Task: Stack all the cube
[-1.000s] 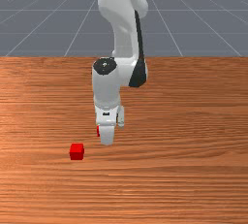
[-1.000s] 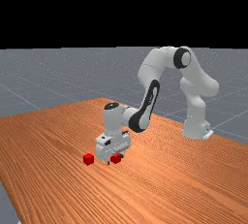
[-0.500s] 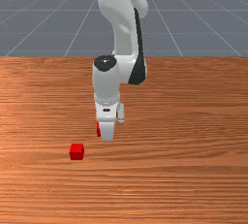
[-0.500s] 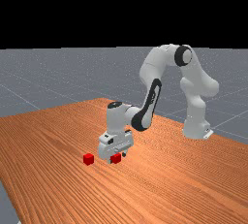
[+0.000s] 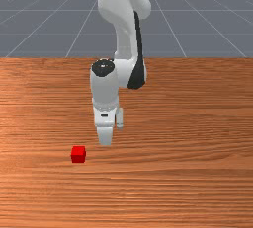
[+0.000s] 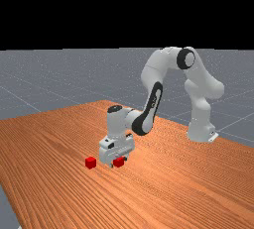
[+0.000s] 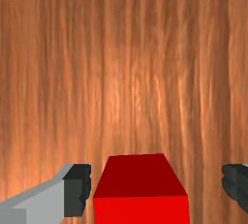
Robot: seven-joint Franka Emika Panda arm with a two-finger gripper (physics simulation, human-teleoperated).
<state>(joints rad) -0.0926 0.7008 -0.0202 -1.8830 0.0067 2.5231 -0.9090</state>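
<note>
grey floor (image 6: 39,79) spread behind the orange-brown table (image 5: 197,172), over which the arm (image 6: 154,69) bent down to its gripper (image 7: 156,188). the jaws stood wide apart and had hold of nothing, with one red cube (image 7: 140,189) between them, nearer one side than the other. the second red cube (image 5: 78,154) sat unstacked on the wood, to the front view's left of the hand. closing off-centre looked likely to shove or twist the nearer cube before both sides met it. fingertip height was hard to judge; if too high, the grip could catch just the upper edge and slip in lifting. carried too low, the cube could knock its mate away, and a release off the middle could topple the stack.
</note>
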